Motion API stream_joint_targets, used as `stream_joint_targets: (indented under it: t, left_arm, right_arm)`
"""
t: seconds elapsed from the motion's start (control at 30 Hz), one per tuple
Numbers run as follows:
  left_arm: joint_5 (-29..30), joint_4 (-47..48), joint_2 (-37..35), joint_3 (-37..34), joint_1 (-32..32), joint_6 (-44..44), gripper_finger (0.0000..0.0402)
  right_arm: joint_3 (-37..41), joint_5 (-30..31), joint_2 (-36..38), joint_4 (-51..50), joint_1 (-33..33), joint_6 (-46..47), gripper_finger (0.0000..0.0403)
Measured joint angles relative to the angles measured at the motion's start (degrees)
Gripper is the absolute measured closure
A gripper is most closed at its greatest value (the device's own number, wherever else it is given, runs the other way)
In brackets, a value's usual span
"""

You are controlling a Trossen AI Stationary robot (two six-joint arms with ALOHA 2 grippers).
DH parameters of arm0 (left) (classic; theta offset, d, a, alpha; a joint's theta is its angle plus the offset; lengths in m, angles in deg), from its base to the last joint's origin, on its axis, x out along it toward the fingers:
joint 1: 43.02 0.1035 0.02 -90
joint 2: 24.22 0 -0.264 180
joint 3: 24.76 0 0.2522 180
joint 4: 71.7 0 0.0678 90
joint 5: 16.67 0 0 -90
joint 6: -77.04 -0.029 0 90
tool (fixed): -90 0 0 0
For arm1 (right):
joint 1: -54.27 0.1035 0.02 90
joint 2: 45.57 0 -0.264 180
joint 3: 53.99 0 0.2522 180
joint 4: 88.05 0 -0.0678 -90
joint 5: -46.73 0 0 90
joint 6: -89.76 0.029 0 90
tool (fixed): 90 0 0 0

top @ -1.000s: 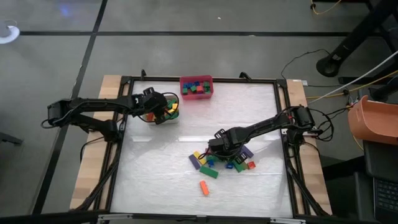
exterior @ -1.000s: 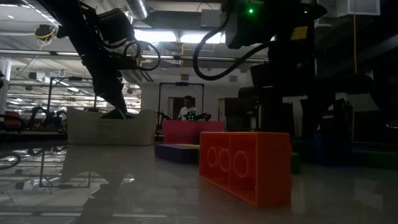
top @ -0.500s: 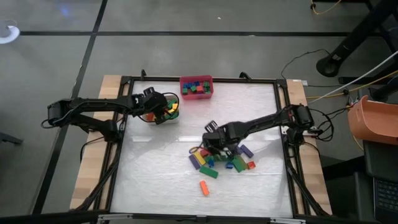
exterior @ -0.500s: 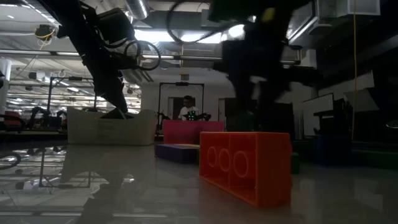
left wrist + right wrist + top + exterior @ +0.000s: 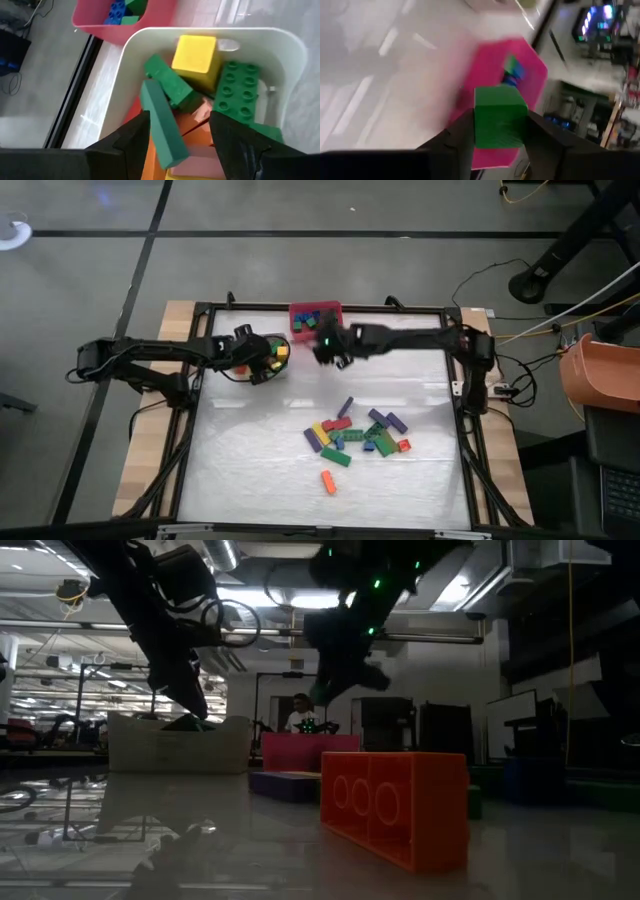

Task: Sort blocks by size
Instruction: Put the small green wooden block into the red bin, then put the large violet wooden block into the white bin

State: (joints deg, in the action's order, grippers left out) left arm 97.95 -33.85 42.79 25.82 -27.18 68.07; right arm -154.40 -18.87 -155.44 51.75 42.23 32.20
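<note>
Right end effector with green block, now beside red bin

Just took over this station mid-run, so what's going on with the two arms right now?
The right gripper holds a small green block in its jaws, up near the red bin at the table's far edge. The left gripper hangs over the white bin of larger blocks with its jaws open and nothing clamped between them. A loose pile of blocks waits mid-table, with one orange block lying apart from it.
</note>
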Motion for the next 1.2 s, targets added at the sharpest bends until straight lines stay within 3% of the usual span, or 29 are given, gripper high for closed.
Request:
stream_joint_targets:
  t: [0.27,0.5,0.6,0.77,0.87,0.97,1.2]
  left_arm:
    - [0.01,-2.14,-1.02,0.04,-4.16,0.02,0.021]
    - [-0.6,-7.39,-2.64,0.04,-8.89,0.21,0.021]
    - [-6.95,-10.7,-2.67,0.04,-11.58,0.42,0.021]
    - [-28.75,-17.96,-0.75,0.04,-16.14,0.71,0.021]
    - [-37.67,-22.27,1.81,0.04,-19.14,-2.62,0.021]
    - [-40.74,-26.5,5.93,0.04,-22.03,-6.67,0.021]
    - [-41.03,-38.49,18.79,0.02,-25.85,-11.86,0.021]
  right_arm:
    - [0.02,-4.87,-3.78,6.77,-9.5,0.15,0.0222]
    - [0.02,-5.94,-5.7,6.29,-11.36,6.34,0.0209]
    - [0.04,-5.59,-5.35,5.82,-10.57,6.53,0.0208]
    - [0.01,-4.3,-2.18,5.5,-7.69,5.84,0.0208]
    - [0.02,-3.45,-0.12,4.78,-5.76,5.43,0.0208]
    - [0.02,-3.16,2.38,3.93,-3.44,5.24,0.0208]
    - [0.02,-3.01,7.52,-1.06,4.0,6.35,0.0207]
